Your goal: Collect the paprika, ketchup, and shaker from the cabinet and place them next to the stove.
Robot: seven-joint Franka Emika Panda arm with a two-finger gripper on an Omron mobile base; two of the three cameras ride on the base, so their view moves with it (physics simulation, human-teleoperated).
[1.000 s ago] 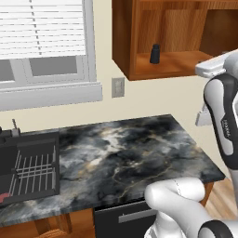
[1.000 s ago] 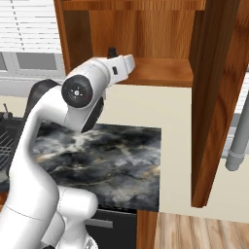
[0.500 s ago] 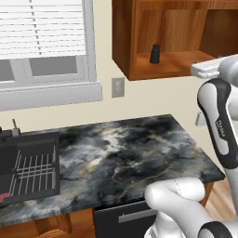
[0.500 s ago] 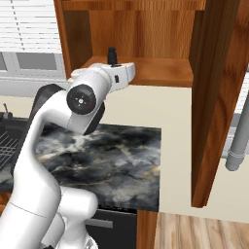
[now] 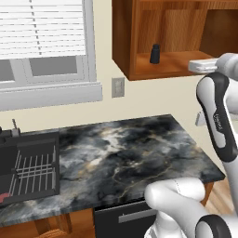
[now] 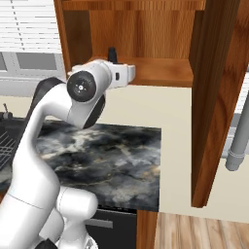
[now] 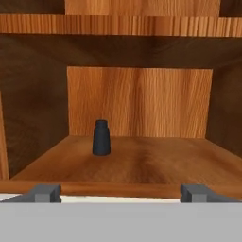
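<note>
Marble worktop (image 5: 130, 153) runs below a window (image 5: 44, 42), with a dish rack (image 5: 28, 167) at its left end. Above its right end the cabinet (image 5: 135, 37) hangs open, the shaker (image 5: 155, 54) upright on its shelf's left part.

From the right, the shaker (image 6: 112, 54) peeks out behind the arm.

Looking along the hand, the gripper (image 7: 120, 193) sits spread wide and empty at the shelf's front edge, the shaker (image 7: 101, 137) standing left of middle.
</note>
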